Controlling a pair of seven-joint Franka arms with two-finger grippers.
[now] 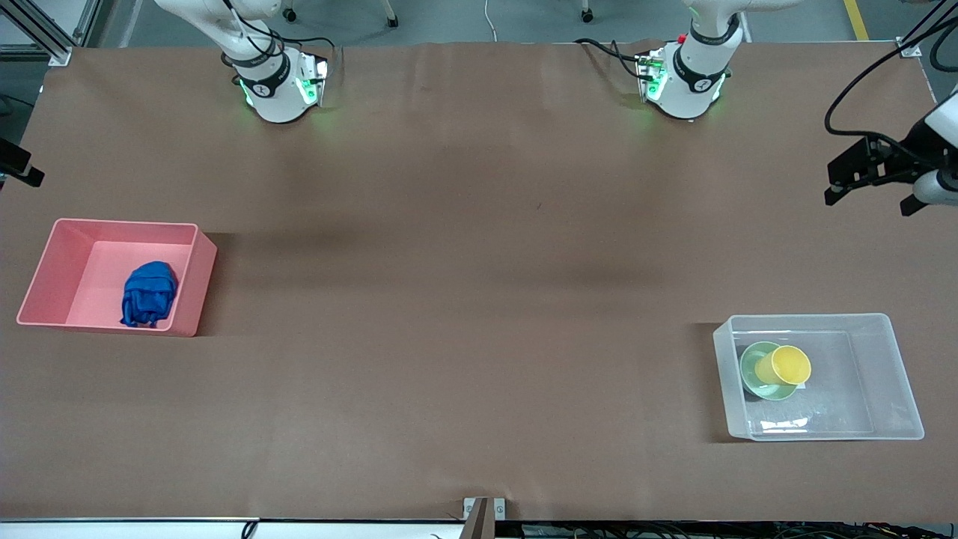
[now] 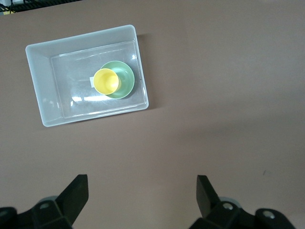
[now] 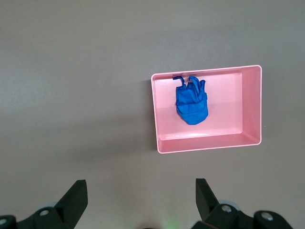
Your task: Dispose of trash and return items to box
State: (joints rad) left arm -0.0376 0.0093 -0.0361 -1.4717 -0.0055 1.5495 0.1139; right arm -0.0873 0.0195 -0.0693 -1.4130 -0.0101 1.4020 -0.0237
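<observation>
The blue wad of trash [image 1: 150, 293] lies inside the pink bin [image 1: 67, 258] at the right arm's end of the table; both show in the right wrist view, wad [image 3: 191, 102] and bin [image 3: 205, 143]. The clear box [image 1: 898, 374] stands at the left arm's end. It holds the mint-green bowl [image 1: 752, 359] with the yellow cup [image 1: 789, 365] resting tilted in it. The left wrist view shows box [image 2: 81, 36], bowl [image 2: 125, 76] and cup [image 2: 106, 81]. My left gripper [image 2: 142, 177] is open and empty, high over bare table beside the box. My right gripper [image 3: 140, 181] is open and empty, high over bare table beside the bin.
The brown table [image 1: 479, 262] stretches between bin and box. The two arm bases [image 1: 281, 86] [image 1: 685, 78] stand along its edge farthest from the front camera. A small metal bracket [image 1: 484, 513] sits at the nearest edge.
</observation>
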